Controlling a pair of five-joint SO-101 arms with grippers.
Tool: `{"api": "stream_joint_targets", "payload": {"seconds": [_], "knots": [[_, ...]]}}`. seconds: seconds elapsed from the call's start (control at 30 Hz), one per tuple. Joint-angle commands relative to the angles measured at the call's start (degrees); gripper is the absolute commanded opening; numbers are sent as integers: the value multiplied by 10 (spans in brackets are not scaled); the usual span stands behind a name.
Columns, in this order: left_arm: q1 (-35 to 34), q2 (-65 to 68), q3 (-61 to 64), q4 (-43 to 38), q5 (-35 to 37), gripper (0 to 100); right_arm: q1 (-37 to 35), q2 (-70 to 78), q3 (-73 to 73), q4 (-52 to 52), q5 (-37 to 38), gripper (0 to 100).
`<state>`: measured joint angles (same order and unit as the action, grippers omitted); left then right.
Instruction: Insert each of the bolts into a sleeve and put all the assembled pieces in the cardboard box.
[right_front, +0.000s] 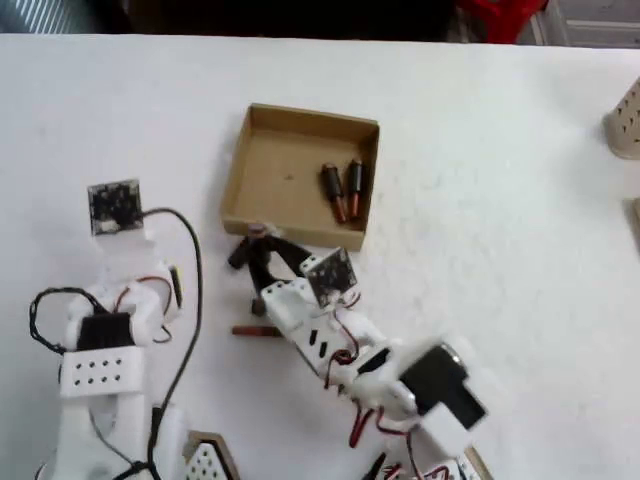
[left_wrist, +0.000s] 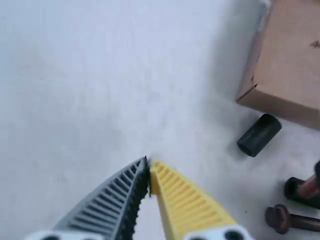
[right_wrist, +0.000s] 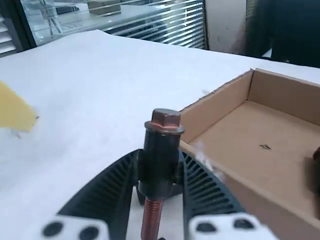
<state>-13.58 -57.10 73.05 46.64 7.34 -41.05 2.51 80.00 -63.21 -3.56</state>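
While the sleeved bolt (right_wrist: 161, 140) is pinched upright by the right fingers (right_wrist: 205, 187) just outside the cardboard box (right_wrist: 280, 95), it should be lifted clear of the wall, then released low inside; the left fingers (left_wrist: 175, 195) are pressed together, empty.

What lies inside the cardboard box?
Two assembled pieces lie side by side near the right wall of the cardboard box; the remaining floor is bare. Their sleeves hide part of each bolt.

Three cameras, one shared cardboard box (right_front: 290, 180).
High view: overhead, far. Left wrist: close above table (left_wrist: 100, 75), by box corner. Right wrist: low, near, across box rim.
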Motion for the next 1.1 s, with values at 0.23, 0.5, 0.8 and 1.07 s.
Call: {"api": "stream_joint_targets", "payload": {"seconds": [0.23, 0.5, 0.8, 1.07], "knots": [[-51, -2, 80, -72, -62, 24, 51, -290, 40, 252, 3, 17], [-56, -2, 84, -70, -99, 24, 97, -511, -70, 690, 3, 18], [-65, -141, 148, -58, -100, 23, 123, -436, -216, 842, 6, 18], [-44, -365, 208, 62, -125, 23, 187, -240, -399, 872, 7, 18]]}}
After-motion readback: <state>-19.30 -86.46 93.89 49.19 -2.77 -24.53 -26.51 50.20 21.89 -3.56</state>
